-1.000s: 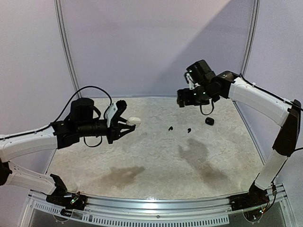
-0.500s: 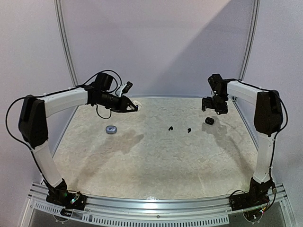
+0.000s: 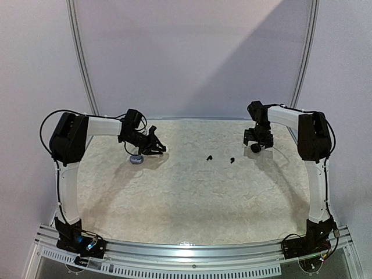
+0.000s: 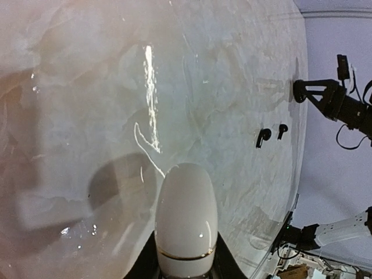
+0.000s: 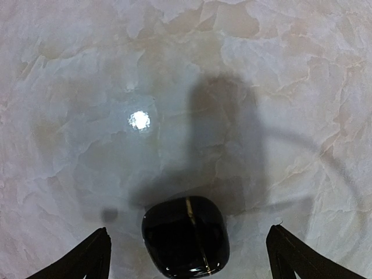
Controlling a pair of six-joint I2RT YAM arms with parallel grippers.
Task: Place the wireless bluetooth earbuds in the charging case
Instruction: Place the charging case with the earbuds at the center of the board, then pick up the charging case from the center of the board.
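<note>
Pale lilac walls (image 3: 186, 58) close round a glossy, marbled counter (image 3: 192, 197) with plenty of bare room. Our left hand (image 3: 158, 149) pinches a white case (image 4: 186, 221), and our right hand (image 3: 256, 143) hangs spread over a black case (image 5: 186, 235) at the far right. Two black earbuds (image 4: 263, 137) lie between the hands, near each other. We judge them light, hard and slick, likely to skid, so pinch across the stem. Both lids seem closed, perhaps.
</note>
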